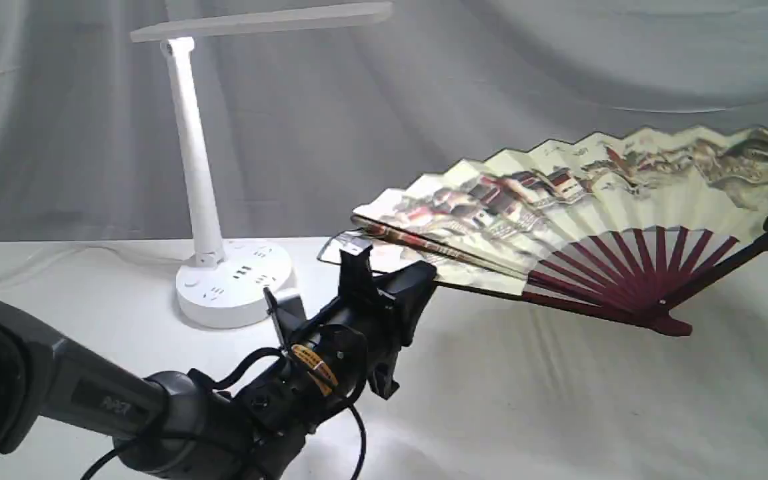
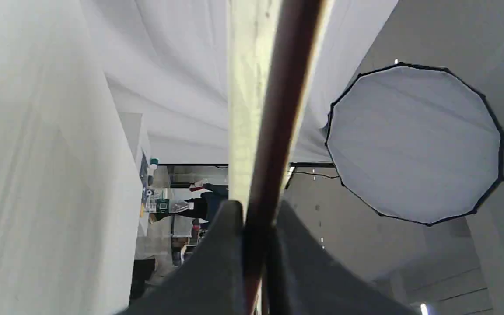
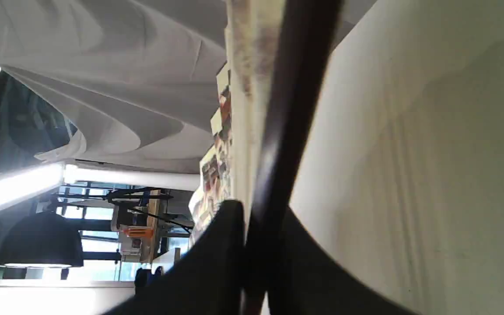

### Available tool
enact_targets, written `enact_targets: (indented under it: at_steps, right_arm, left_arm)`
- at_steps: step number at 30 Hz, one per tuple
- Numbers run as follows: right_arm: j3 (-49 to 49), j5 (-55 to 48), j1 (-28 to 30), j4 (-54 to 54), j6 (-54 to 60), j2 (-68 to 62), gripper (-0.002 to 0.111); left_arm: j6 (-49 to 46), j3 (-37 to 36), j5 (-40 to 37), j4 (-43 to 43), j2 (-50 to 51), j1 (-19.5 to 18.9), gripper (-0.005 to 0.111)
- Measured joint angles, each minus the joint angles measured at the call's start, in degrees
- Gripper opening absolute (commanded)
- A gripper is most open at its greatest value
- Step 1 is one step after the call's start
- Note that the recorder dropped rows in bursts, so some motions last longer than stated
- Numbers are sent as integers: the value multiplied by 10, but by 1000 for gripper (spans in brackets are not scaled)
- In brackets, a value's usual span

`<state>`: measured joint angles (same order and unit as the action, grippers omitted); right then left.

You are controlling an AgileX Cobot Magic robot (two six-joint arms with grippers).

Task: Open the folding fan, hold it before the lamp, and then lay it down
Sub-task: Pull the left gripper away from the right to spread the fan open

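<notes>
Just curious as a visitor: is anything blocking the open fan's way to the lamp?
Nothing visible does. Only bare white cloth and the left arm lie between the folding fan and the lamp; the left gripper there is holding the fan's guard.

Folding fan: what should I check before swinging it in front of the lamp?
1. Folding fan spread open: ok.
2. Left end effector shut on its guard: ok.
3. Right end effector shut on the other guard: ok.
4. Lamp lit: ok, its bar glows in the right wrist view.
5. Fan before the lamp: not ok, it sits to the lamp's right in the exterior view.
</notes>
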<state>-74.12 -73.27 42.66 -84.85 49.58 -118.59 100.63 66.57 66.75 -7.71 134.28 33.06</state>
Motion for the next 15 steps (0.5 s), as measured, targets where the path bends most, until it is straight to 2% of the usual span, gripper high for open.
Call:
enact_targets:
  at_steps: [8, 15]
  right_arm:
    - [36, -15, 50, 1, -2, 0, 0]
    - [72, -15, 64, -6, 0, 0, 0]
  left_arm:
    - [0, 0, 1, -13, 0, 5, 0]
    - [-3, 0, -2, -16, 0, 7, 0]
